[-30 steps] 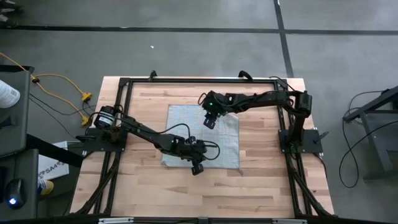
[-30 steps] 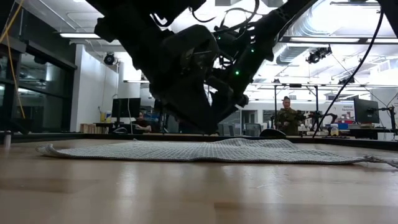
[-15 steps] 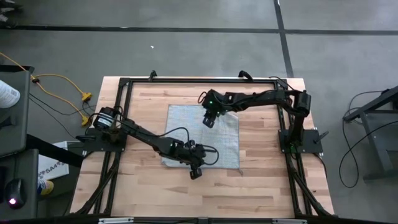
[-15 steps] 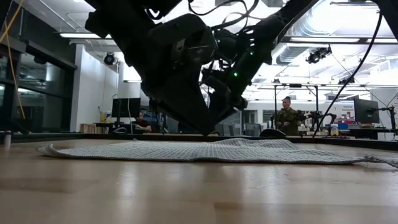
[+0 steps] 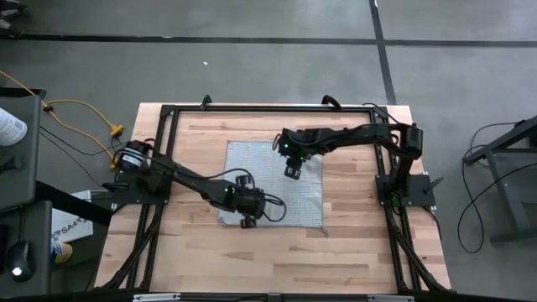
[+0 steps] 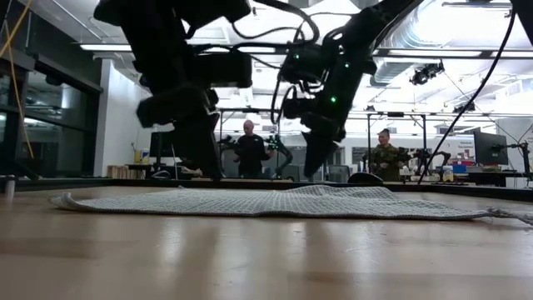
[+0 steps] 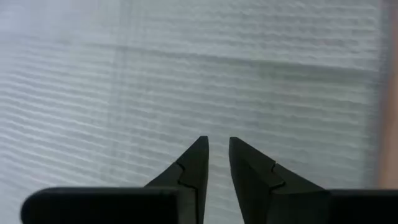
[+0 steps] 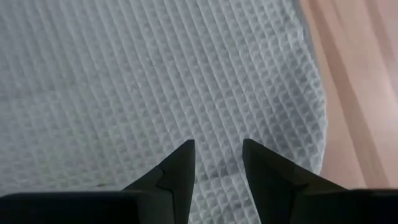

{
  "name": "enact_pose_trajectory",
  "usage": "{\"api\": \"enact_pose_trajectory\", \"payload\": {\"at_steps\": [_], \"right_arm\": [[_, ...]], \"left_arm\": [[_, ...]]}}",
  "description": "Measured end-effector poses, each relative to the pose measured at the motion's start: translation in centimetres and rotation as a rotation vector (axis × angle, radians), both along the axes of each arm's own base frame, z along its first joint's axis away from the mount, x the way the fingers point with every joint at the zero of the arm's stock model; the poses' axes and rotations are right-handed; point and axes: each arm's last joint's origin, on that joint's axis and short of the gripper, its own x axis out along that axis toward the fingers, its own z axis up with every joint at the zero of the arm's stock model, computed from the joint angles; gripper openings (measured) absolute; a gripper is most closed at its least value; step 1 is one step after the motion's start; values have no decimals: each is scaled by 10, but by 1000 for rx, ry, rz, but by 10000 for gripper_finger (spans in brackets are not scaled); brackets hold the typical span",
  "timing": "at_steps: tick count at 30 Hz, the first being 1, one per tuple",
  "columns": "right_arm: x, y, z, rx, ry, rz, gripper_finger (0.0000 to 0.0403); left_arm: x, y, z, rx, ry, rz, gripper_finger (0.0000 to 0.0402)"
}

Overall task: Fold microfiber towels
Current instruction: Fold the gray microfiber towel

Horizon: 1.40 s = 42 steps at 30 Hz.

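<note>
The light grey-blue microfiber towel (image 5: pixel 252 168) lies spread flat on the wooden table (image 5: pixel 193 134), with a low wrinkle toward its right side in the low view (image 6: pixel 358 191). My left gripper (image 5: pixel 248 223) hangs over the towel's near edge, pointing steeply down, with its fingers a narrow gap apart and nothing between them (image 7: pixel 217 146). My right gripper (image 5: pixel 294 173) hangs over the towel's far right part, close to its right edge, and is open and empty (image 8: pixel 217 149). In the low view both grippers (image 6: pixel 208 173) (image 6: pixel 312 171) stop just above the cloth.
A black frame (image 5: pixel 168 113) runs around the table, and the arm bases stand at its left and right sides. Bare wood shows beside the towel's right edge (image 8: pixel 360 93). People stand in the room beyond the table (image 6: pixel 248 150) (image 6: pixel 385 158).
My left gripper has moved toward the table's left edge along the towel's near edge, and it has rolled and tipped about. My right gripper has tipped and its fingers have shifted a little toward the right and near edges. The towel has stayed flat.
</note>
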Motion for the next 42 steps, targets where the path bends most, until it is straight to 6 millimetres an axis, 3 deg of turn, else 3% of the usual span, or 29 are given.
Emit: {"api": "enact_pose_trajectory", "payload": {"at_steps": [7, 16, 24, 34, 42], "right_arm": [[-6, 7, 5, 31, 38, 4, 129], [-19, 23, 27, 81, 39, 20, 129], [-36, 45, 7, 86, 97, 26, 129], [-53, 65, 14, 69, 71, -1, 129], [-67, 73, -3, 60, 127, -31, 129]], "left_arm": [[-28, 15, -8, 56, 109, -39, 65], [-68, 25, 2, -2, 16, -58, 65], [-97, 43, -12, -64, -11, -98, 65], [-96, 69, -15, -137, -12, -114, 65], [-97, 76, -16, -129, 6, -114, 65]]}}
